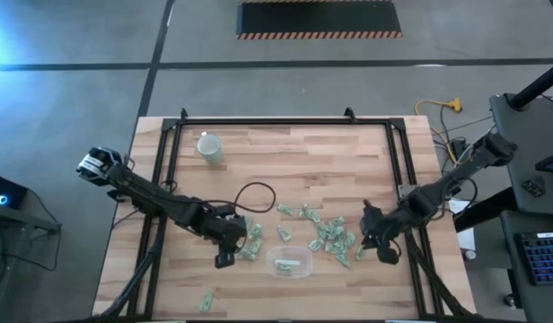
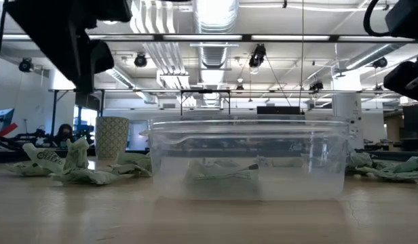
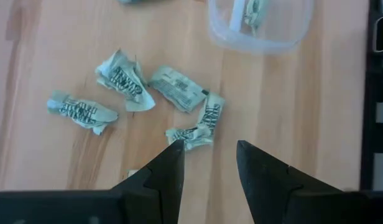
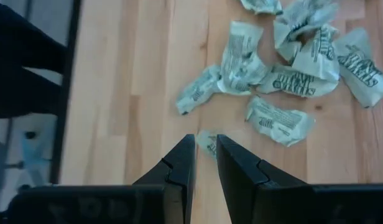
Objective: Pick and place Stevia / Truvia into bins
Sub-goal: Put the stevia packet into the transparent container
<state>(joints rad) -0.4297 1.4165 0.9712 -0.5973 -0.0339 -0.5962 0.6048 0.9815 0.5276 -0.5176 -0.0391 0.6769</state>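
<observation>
Crumpled pale green and white Stevia sachets (image 1: 323,235) lie scattered on the wooden table. The clear plastic bin (image 1: 290,262) sits near the table's near edge with a few sachets in it (image 2: 226,173). My left gripper (image 3: 210,146) is open, just left of the bin, over a small cluster of sachets (image 3: 190,134). My right gripper (image 4: 204,142) hovers at the right end of the scatter. Its fingers are nearly together, with a sachet (image 4: 208,143) on the table beyond their tips. My right gripper is empty above a small pale sachet, coming from above and pointing down. The fingers hide most of the sachet.
A white paper cup (image 1: 209,146) stands far back on the left. A black cable loop (image 1: 256,197) lies mid-table. One stray sachet (image 1: 206,302) lies at the near edge. A black metal frame (image 1: 169,161) borders the table top.
</observation>
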